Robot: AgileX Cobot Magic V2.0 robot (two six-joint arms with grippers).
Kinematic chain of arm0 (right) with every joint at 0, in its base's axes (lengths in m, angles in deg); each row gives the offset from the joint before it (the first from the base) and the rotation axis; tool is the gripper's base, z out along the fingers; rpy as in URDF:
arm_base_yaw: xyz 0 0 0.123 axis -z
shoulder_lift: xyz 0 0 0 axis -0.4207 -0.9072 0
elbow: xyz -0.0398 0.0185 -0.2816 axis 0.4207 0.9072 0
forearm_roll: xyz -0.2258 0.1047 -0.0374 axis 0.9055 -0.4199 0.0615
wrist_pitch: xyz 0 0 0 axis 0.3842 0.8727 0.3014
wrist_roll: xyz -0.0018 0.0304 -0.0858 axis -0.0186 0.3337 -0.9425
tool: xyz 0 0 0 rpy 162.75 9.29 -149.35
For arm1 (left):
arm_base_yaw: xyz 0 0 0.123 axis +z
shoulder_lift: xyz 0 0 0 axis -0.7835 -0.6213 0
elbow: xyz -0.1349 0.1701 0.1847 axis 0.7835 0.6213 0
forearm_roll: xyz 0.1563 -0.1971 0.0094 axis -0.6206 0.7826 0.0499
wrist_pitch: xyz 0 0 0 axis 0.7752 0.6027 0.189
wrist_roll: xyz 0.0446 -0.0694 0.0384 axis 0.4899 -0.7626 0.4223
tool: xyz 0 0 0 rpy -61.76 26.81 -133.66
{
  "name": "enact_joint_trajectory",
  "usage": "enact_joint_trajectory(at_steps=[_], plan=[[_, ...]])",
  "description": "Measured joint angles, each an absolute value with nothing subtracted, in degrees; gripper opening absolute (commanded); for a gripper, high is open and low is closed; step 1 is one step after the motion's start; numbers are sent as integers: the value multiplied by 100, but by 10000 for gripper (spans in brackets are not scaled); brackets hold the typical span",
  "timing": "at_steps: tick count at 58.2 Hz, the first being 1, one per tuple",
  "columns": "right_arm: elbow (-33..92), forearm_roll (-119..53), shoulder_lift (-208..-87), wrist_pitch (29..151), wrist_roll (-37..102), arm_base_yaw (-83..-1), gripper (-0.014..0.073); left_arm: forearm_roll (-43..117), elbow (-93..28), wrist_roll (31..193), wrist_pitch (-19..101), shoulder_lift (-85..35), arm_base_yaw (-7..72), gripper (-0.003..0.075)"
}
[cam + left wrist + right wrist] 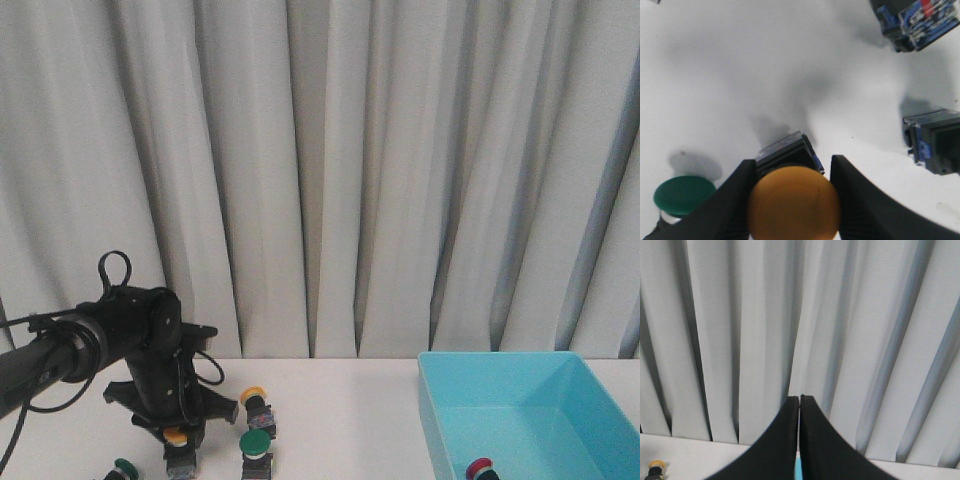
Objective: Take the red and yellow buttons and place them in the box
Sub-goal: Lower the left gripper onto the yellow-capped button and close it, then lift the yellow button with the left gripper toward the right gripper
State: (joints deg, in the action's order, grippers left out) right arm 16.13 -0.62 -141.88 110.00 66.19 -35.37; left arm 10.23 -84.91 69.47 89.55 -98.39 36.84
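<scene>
My left gripper (pixel 180 447) points down at the table's left front and is shut on a yellow button (pixel 175 436). In the left wrist view the two black fingers (pixel 735 200) press both sides of its domed yellow cap (pixel 793 202), with the black-and-grey body below it. A second yellow button (pixel 255 397) stands just to the right. The turquoise box (pixel 440 420) sits at the right with a red button (pixel 481 467) inside. My right gripper (pixel 800 397) is shut and empty, facing the curtain; it does not show in the front view.
A green-capped button (pixel 257 443) stands right of my left gripper and another (pixel 125 467) to its left, which also shows in the left wrist view (pixel 684 195). Two switch bodies (pixel 935 147) (pixel 917 22) lie nearby. A grey curtain (pixel 350 170) hangs behind the table.
</scene>
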Motion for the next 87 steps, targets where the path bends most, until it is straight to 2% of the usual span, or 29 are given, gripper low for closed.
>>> enact_joint_trajectory(at_steps=[11,26,55,70,77,82,87], plan=[[1613,-62,-14285,11000,6619,-3537,-8,1240,-8824,6954,9046,-9553,3684,-6],[1613,-64,-14768,11000,6619,-3537,-8,1469,-8876,7252,8881,-8515,3598,-6],[1615,-1099,-14995,10542,6681,-3537,-8,3793,-8876,8140,8885,-6721,3560,-6],[1615,-1093,-15122,10565,6642,-3537,3,4046,-8894,8353,8912,-6326,3478,-4],[1615,-1088,-15406,10423,5527,-3545,72,4040,-8904,8406,8901,-6310,3284,-2],[1615,-1132,-15614,10414,4423,-3681,174,4040,-8904,8406,8829,-6310,3082,1],[1633,-1182,-15761,10414,3541,-3980,320,4045,-8904,8406,8681,-6310,2906,2]])
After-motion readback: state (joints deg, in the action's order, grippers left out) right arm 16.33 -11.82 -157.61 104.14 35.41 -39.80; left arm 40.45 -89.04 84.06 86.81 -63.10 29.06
